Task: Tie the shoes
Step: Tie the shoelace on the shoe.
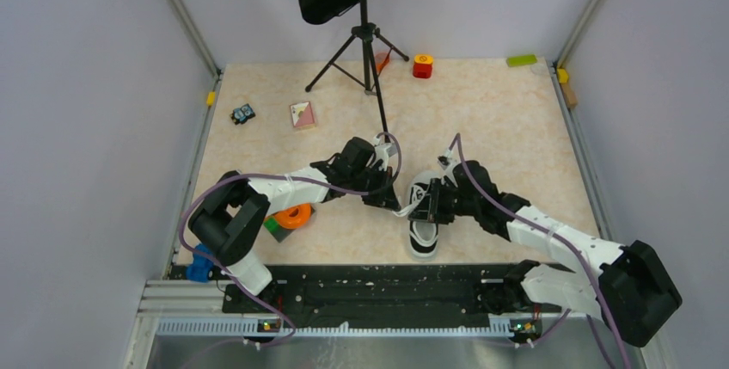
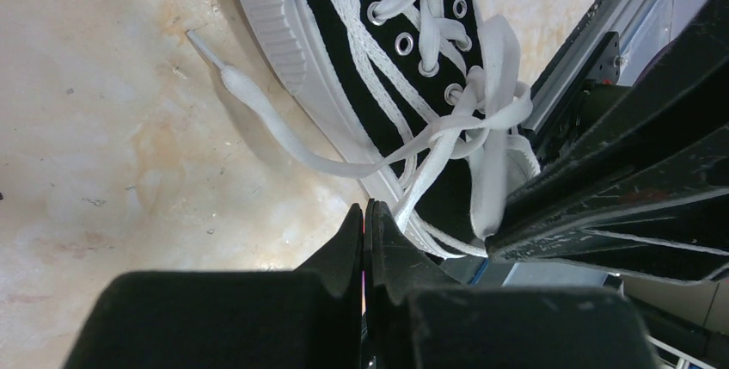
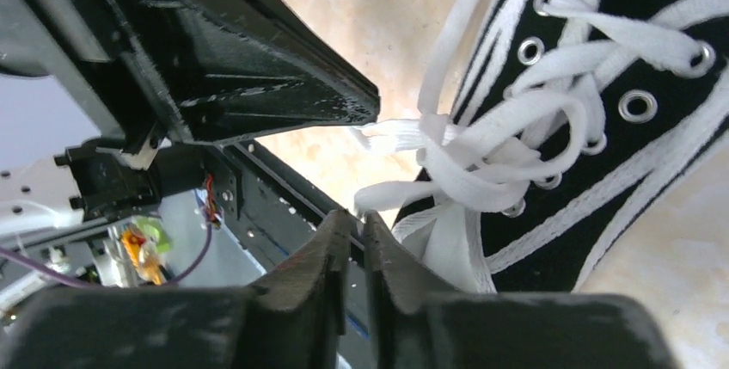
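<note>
The shoe (image 1: 420, 236) sits on the bench (image 1: 499, 119) near its front edge, about midway between the two arms, lengthwise toward the arm bases. It is black canvas with a white sole, and the laces (image 2: 481, 102) are threaded through the eyelets and bunched in a loose tangle over the tongue. One lace end (image 2: 232, 81) trails off the side and lies flat on the bench beside the sole.

The left arm (image 1: 284, 181) reaches in from the left, and the left jaws are clenched, fingers (image 2: 344, 249) pressed together just beside the shoe's side. A strand of lace runs right past their tips, but I cannot tell whether any of it is pinched. The right arm (image 1: 533, 227) comes in from the right, its jaws close against the shoe's other side. The right jaws are all but closed, with only a thin slit between the fingers (image 3: 327, 249) (a flat lace loop (image 3: 387, 194) sits right at their tips, and whether it is caught I cannot tell).

Farther back stand a music stand (image 1: 365, 38), a red block (image 1: 422, 65) and a card (image 1: 303, 114). An orange tape roll (image 1: 295, 214) lies under the left arm.
</note>
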Action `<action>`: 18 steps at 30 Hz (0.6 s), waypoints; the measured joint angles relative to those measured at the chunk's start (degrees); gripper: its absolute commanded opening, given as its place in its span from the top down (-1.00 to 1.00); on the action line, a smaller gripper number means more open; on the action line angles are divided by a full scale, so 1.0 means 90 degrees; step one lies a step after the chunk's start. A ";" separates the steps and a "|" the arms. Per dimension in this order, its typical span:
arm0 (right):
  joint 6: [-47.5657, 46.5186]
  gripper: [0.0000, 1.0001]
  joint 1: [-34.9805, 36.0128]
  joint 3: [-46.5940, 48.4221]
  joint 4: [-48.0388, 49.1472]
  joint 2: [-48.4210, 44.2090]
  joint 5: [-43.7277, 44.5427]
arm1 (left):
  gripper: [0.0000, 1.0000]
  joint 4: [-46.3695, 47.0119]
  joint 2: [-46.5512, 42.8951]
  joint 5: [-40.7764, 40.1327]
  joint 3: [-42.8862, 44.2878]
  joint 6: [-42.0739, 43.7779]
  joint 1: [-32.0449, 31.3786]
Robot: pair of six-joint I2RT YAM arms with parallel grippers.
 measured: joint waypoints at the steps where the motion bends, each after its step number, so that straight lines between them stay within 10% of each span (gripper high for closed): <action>1: 0.0007 0.41 0.0000 0.0002 -0.0022 0.0036 0.0002 | 1.00 0.0000 0.0000 0.0000 0.0000 0.0002 0.0000; 18: -0.1239 0.37 -0.0396 0.1899 -0.1753 0.0277 0.0551 | 1.00 -0.0151 0.0000 0.0000 0.0068 0.0046 0.0000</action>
